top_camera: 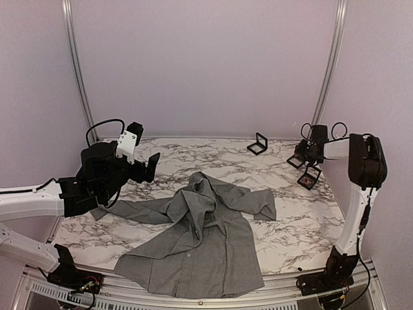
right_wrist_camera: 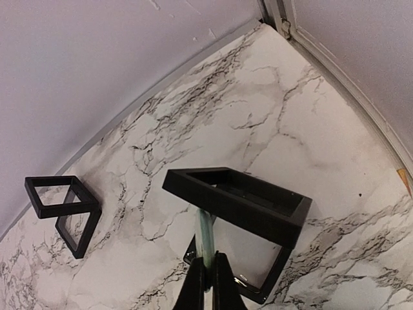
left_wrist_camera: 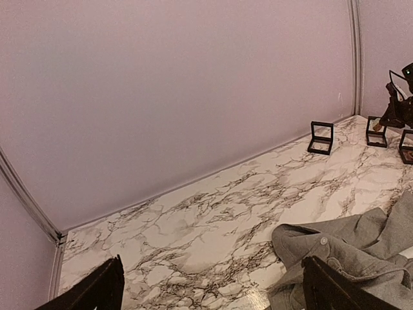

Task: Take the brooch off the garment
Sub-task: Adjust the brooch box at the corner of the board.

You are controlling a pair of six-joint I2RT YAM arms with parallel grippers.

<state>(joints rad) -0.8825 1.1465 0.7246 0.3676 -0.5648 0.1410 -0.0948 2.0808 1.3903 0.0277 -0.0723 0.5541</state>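
The grey shirt (top_camera: 193, 242) lies spread, somewhat rumpled, on the marble worktop (top_camera: 300, 226). Its hem reaches the near edge, its collar (top_camera: 201, 186) points toward the back wall, and one sleeve runs out to each side. The left claw (top_camera: 147, 168) hangs in the air above the far left of the worktop, clear of the cloth. In the left wrist view its two fingers (left_wrist_camera: 97, 294) stand wide apart with nothing between them, and a shirt button (left_wrist_camera: 324, 240) shows on the folded cloth near the right one. The right claw (right_wrist_camera: 208, 278) is at the far right corner, well apart from the shirt. Its fingertips are almost pressed together, pinching a thin pale strip (right_wrist_camera: 206, 236) that rises between them. I cannot tell from these views whether that strip is the brooch. Just beyond the strip stands an open black frame box (right_wrist_camera: 235, 197), hinged wide with its lower half on the marble. A second open frame box (right_wrist_camera: 61, 201) stands farther left along the back wall. A third frame box (top_camera: 258, 143) stands near the right edge, just in front of the one at the right claw.
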